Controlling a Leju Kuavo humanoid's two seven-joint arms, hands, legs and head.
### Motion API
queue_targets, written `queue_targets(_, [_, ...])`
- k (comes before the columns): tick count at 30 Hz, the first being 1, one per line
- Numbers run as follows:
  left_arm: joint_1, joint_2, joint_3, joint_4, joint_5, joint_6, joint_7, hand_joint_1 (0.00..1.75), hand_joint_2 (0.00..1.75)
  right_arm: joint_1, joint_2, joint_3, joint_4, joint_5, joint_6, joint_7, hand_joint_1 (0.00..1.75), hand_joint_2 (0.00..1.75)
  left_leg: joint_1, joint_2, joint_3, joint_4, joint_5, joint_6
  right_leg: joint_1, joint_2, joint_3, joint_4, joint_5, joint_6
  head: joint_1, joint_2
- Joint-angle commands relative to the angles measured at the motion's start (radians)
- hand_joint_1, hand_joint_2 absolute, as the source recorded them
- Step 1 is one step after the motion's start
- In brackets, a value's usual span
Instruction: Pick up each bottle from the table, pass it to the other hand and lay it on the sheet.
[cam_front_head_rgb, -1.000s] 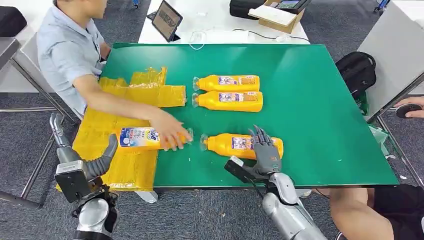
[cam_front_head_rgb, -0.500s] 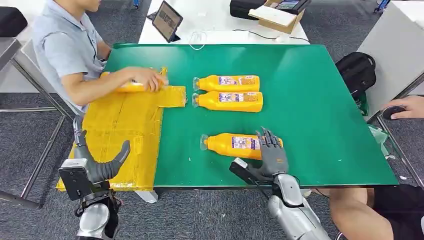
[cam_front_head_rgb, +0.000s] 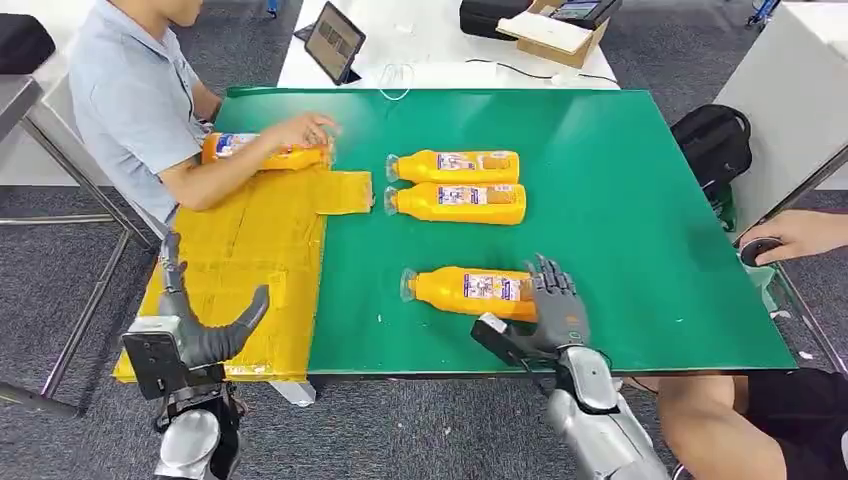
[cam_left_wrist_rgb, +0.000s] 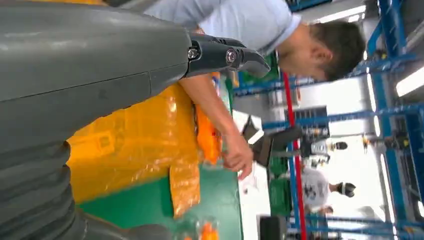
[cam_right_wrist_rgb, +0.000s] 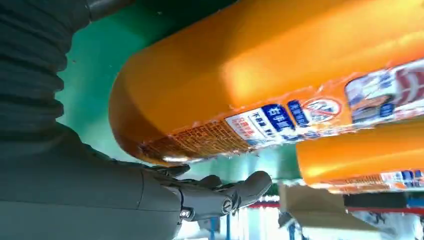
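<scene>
The nearest orange bottle (cam_front_head_rgb: 468, 290) lies on its side on the green table (cam_front_head_rgb: 640, 230), cap to the left. My right hand (cam_front_head_rgb: 553, 312) stands at its base with fingers spread, palm close against the bottle (cam_right_wrist_rgb: 260, 75), not closed round it. Two more orange bottles (cam_front_head_rgb: 455, 165) (cam_front_head_rgb: 458, 202) lie side by side farther back. The yellow sheet (cam_front_head_rgb: 250, 250) covers the table's left part. My left hand (cam_front_head_rgb: 205, 328) hovers open over the sheet's near edge, holding nothing. A person's hand (cam_front_head_rgb: 300, 130) rests on another bottle (cam_front_head_rgb: 262, 151) at the sheet's far end.
The person sits at the table's left side, arm stretched over the sheet (cam_left_wrist_rgb: 130, 145). Another person's hand (cam_front_head_rgb: 805, 232) and leg show at the right edge. A black bag (cam_front_head_rgb: 712, 140) lies beyond the right edge, and a tablet (cam_front_head_rgb: 333, 40) stands behind the table.
The person carried the bottle from the sheet's near part to its far end. My right hand slid slightly right along the near bottle's base. My left hand sank a little.
</scene>
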Motion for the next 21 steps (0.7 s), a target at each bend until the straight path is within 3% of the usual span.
queue_targets(1, [-0.088, 0.026, -0.037, 0.118, 0.011, -0.01, 0.007, 0.0, 1.75, -0.187, 0.04, -0.031, 0.353, -0.05, 0.089, -0.041, 0.0, 1.75, 0.001, 0.001, 0.004, -0.001, 0.0, -0.001, 0.001, 0.001, 0.003, -0.001, 0.001, -0.002, 0.0, 0.0])
queue_targets(4, [-0.103, 0.026, -0.045, 0.142, 0.024, -0.023, 0.009, 0.0, 1.75, -0.238, 0.063, -0.005, 0.431, -0.052, 0.133, -0.057, 0.0, 1.75, 0.001, 0.002, 0.007, -0.001, 0.001, -0.001, 0.001, 0.001, 0.005, -0.001, 0.001, -0.002, 0.0, 0.0])
queue_targets(5, [-0.107, 0.027, -0.048, 0.147, 0.024, -0.024, 0.01, 0.0, 1.75, -0.249, 0.068, 0.005, 0.441, -0.05, 0.144, -0.059, 0.12, 1.75, 0.001, 0.001, 0.008, -0.002, 0.001, -0.001, 0.001, 0.0, 0.007, -0.002, 0.001, -0.002, 0.0, 0.0])
queue_targets(10, [-0.107, 0.027, -0.048, 0.147, 0.024, -0.024, 0.01, 0.0, 1.75, -0.249, 0.068, 0.005, 0.441, -0.05, 0.144, -0.059, 0.12, 1.75, 0.001, 0.001, 0.008, -0.002, 0.001, -0.001, 0.001, 0.0, 0.007, -0.002, 0.001, -0.002, 0.0, 0.0])
queue_targets(12, [-0.112, 0.027, -0.049, 0.152, 0.029, -0.029, 0.011, 0.0, 1.75, -0.261, 0.076, 0.013, 0.45, -0.049, 0.157, -0.057, 1.03, 1.75, 0.001, 0.002, 0.008, -0.001, 0.0, -0.001, 0.001, 0.001, 0.007, -0.001, 0.001, -0.001, 0.0, 0.0])
queue_targets(13, [-0.121, 0.028, -0.05, 0.162, 0.038, -0.036, 0.015, 0.0, 1.75, -0.278, 0.081, 0.032, 0.464, -0.04, 0.164, -0.05, 1.31, 1.75, 0.001, 0.002, 0.009, -0.001, 0.0, -0.001, 0.001, 0.001, 0.007, -0.001, 0.001, -0.002, 0.0, 0.0])
queue_targets(14, [-0.182, 0.025, -0.047, 0.239, 0.061, -0.045, 0.006, 0.0, 1.75, -0.347, 0.1, 0.069, 0.522, -0.052, 0.232, -0.082, 1.31, 1.75, 0.001, 0.003, 0.01, -0.001, 0.001, -0.001, 0.001, 0.002, 0.008, -0.001, 0.001, -0.002, 0.0, 0.0])
queue_targets(18, [-0.182, 0.027, -0.045, 0.247, 0.077, -0.05, 0.003, 0.0, 1.75, -0.35, 0.117, 0.075, 0.528, -0.082, 0.275, -0.116, 1.41, 1.75, 0.001, 0.006, 0.013, -0.001, 0.001, -0.002, 0.002, 0.002, 0.01, -0.001, 0.003, -0.005, 0.0, 0.0])
queue_targets(20, [-0.192, 0.031, -0.046, 0.263, 0.087, -0.054, 0.001, 0.0, 1.75, -0.353, 0.121, 0.084, 0.536, -0.1, 0.322, -0.128, 1.54, 1.75, 0.002, 0.007, 0.014, -0.001, 0.001, -0.002, 0.002, 0.003, 0.01, -0.001, 0.003, -0.006, 0.0, 0.0])
queue_targets(21, [-0.195, 0.031, -0.046, 0.269, 0.092, -0.055, -0.003, 0.0, 1.75, -0.354, 0.12, 0.088, 0.537, -0.11, 0.335, -0.139, 1.71, 1.75, 0.001, 0.007, 0.014, -0.002, 0.001, -0.001, 0.002, 0.003, 0.011, -0.001, 0.002, -0.005, 0.0, 0.0])
